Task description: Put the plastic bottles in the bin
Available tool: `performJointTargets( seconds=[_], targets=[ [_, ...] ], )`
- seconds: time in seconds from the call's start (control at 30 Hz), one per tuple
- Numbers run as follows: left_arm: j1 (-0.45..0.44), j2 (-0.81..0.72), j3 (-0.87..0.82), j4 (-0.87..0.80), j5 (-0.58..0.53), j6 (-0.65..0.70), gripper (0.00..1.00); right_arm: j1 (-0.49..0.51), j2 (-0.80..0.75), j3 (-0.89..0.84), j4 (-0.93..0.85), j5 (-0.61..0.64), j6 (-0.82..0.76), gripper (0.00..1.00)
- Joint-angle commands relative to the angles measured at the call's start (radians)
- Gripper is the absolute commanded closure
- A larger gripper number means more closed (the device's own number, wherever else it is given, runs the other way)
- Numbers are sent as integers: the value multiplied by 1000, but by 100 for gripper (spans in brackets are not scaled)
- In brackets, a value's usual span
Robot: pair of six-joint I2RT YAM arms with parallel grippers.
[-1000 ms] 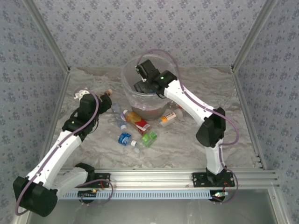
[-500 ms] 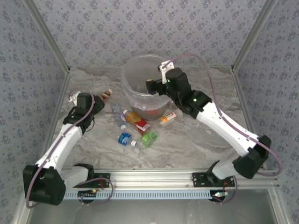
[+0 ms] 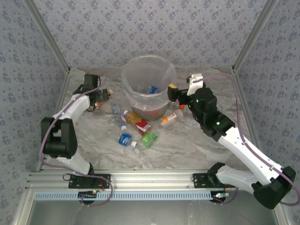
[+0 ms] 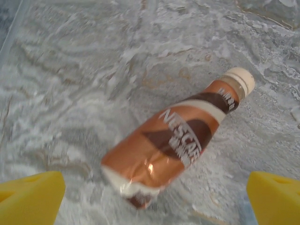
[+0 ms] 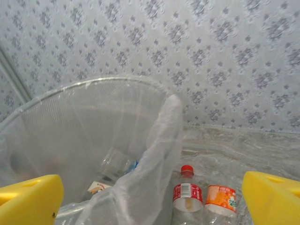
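Plastic bottles (image 3: 139,125) lie loose on the marbled table (image 3: 197,150) just in front of the bin (image 3: 129,89); a blue-label bottle (image 3: 152,89) lies inside the bin; a brown Nescafé bottle (image 4: 178,140) lies on its side left of the bin, in front of my left pincer (image 4: 152,199), which is released, fingers spread wide, grasping nothing; my right pincer (image 5: 152,199) is released and empty beside the bin's right wall, facing a red-cap bottle (image 5: 185,192) and an orange-label bottle (image 5: 220,199) on the table.
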Motion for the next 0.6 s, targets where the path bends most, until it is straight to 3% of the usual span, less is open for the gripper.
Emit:
performJointTargets(
  seconds=[0.0,0.1,0.27,0.43,0.57],
  targets=[
    [20,74,115,-115,88,225,1,-15,-48,-21,6,25,35,0],
    [53,174,239,-216,227,310,1,-26,-77,-47,4,35,50,0],
    [75,304,415,-392,339,433,1,-45,-107,-61,-18,43,66,0],
    [91,415,535,-524,341,550,1,-59,-121,-63,-40,46,77,0],
    [103,453,541,-491,316,628,1,-68,-123,-69,-45,47,86,0]
  ],
)
